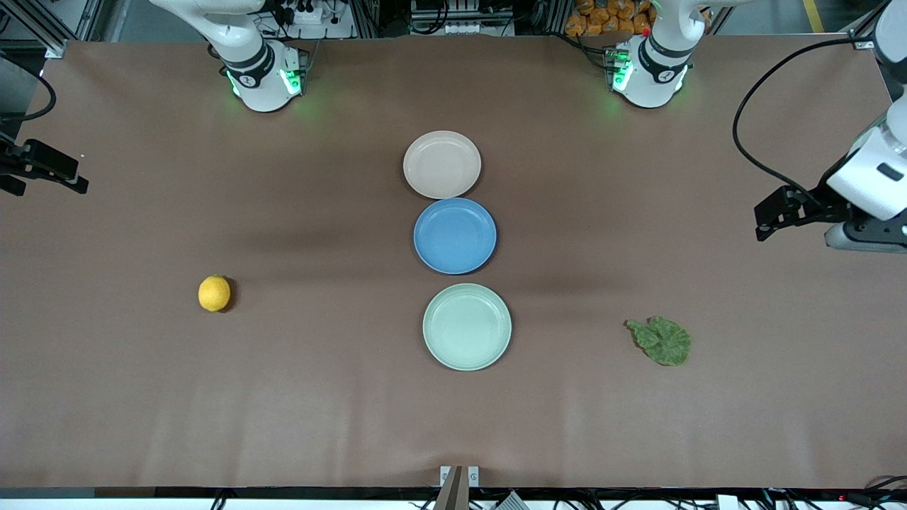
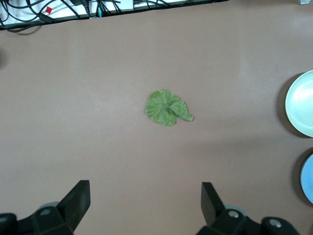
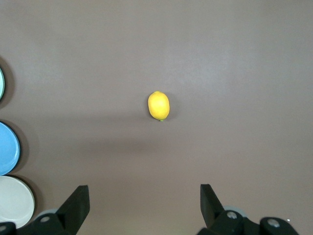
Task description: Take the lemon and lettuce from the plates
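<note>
The lemon [image 1: 214,293] lay on the bare table [image 1: 142,397] toward the right arm's end, and the lettuce [image 1: 661,341] lay flat on the table toward the left arm's end, a little nearer the front camera than the lemon; neither sat on a plate, whatever the task sentence implies. Three plates stood in a line down the middle: the beige plate [image 1: 442,164] closest to the robots' bases, the blue plate [image 1: 455,236] touching or almost touching it, and the mint plate [image 1: 467,326] nearest the front camera, all bare. The right gripper [image 3: 144,208] hung high over its end of the table with its fingers spread wide and nothing between them, and its wrist view had the lemon nearly centred, which suggested it was lined up with the fruit only from side to side, the fruit lying well ahead of the fingers, toward the front camera. The left gripper [image 2: 145,205] was likewise released and empty, held high with the lettuce nearly centred in its wrist view. With each item on its own arm's side, both arms could work without crossing. No brand, label or legible writing showed on any item.
</note>
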`<state>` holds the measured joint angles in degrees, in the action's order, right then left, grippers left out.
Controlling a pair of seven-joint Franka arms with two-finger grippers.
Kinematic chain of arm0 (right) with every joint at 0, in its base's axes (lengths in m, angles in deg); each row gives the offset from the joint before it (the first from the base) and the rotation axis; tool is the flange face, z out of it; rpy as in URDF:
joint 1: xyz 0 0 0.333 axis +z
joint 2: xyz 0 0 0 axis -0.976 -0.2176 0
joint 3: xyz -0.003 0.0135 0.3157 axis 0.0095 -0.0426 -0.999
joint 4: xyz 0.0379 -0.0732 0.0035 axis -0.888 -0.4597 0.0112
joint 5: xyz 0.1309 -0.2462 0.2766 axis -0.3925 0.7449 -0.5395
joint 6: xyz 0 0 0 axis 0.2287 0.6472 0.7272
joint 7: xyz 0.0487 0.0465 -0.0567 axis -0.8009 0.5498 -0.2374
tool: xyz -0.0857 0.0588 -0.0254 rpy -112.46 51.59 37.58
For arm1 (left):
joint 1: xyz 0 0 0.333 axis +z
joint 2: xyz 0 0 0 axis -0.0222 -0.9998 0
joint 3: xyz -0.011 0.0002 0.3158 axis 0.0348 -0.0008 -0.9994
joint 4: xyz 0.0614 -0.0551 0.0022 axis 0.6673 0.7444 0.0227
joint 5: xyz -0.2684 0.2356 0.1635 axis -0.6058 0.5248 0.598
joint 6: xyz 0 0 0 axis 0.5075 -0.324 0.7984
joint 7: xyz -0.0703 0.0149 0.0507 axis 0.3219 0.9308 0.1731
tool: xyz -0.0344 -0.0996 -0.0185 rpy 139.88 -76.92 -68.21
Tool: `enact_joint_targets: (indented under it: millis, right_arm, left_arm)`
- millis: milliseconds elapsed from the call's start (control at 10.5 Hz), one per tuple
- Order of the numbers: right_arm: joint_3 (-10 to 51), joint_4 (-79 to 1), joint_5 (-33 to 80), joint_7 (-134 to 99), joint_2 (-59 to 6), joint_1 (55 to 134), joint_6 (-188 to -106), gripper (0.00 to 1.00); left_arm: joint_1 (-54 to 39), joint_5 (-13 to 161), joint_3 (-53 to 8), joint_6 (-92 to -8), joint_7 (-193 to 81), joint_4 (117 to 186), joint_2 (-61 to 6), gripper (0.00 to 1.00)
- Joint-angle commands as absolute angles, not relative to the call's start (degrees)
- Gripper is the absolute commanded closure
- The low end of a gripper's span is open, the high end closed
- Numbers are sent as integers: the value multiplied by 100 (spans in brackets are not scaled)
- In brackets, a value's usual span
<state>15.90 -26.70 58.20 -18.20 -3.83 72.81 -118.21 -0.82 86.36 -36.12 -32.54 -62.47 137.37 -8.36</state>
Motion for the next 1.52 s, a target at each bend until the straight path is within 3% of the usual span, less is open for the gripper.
enact_joint_targets:
  millis: [0, 380, 1423]
  right_arm:
    - [1561, -2531, 5750, -1777, -417, 7234, -11903, 0]
    - [1552, -2540, 5785, -1786, -417, 7242, -11903, 0]
    - [1561, -2584, 5873, -1821, -417, 7251, -11912, 0]
  left_arm:
    - [-75, 8706, -3605, -2982, -5988, 13691, -657, 0]
    - [-66, 8688, -3640, -2533, -5960, 13691, -499, 0]
    - [-66, 8670, -3754, -2471, -5960, 13639, -463, 0]
